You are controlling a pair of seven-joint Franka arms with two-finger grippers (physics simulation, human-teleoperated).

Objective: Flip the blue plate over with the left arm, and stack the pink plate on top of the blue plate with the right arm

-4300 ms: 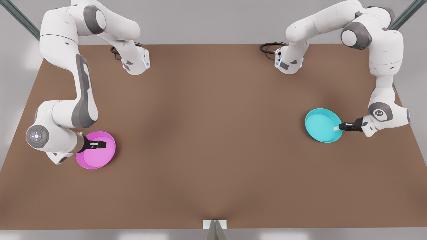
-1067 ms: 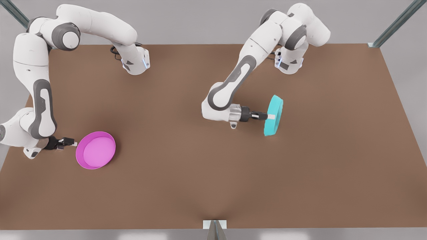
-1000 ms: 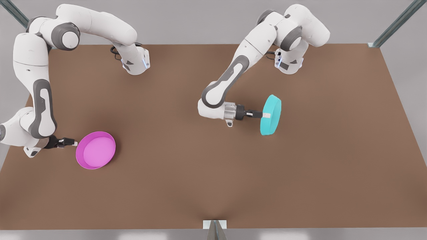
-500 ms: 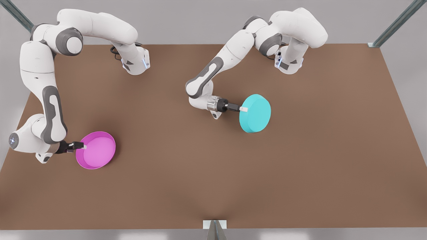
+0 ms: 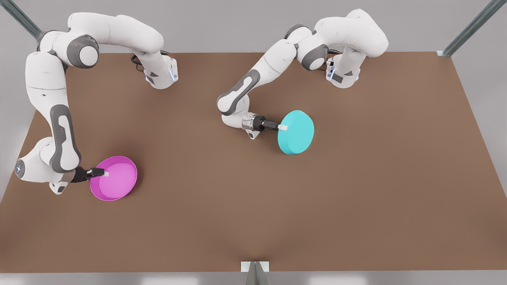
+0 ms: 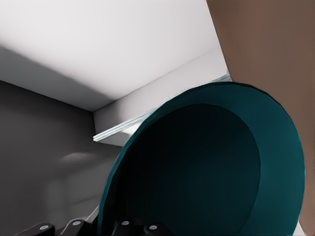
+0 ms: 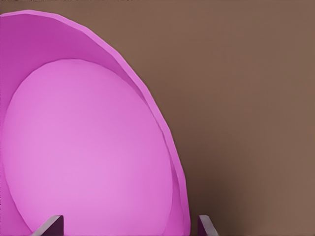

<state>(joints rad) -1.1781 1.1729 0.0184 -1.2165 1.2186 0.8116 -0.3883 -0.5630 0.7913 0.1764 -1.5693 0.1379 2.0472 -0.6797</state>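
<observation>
Flip basically done: the blue plate (image 5: 296, 132), mid-frame in the front view, has been turned underside-up and is pinched at its rim by the left gripper (image 5: 282, 127). Lower left, the pink plate's (image 5: 114, 183) rim is straddled by the right gripper (image 5: 104, 173), fingers spread, not yet clamped.

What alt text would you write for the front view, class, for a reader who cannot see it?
The left gripper holds the blue plate by its rim, underside up, near the middle of the brown table. At the front view's left, the right gripper reaches over the rim of the upright pink plate.
</observation>
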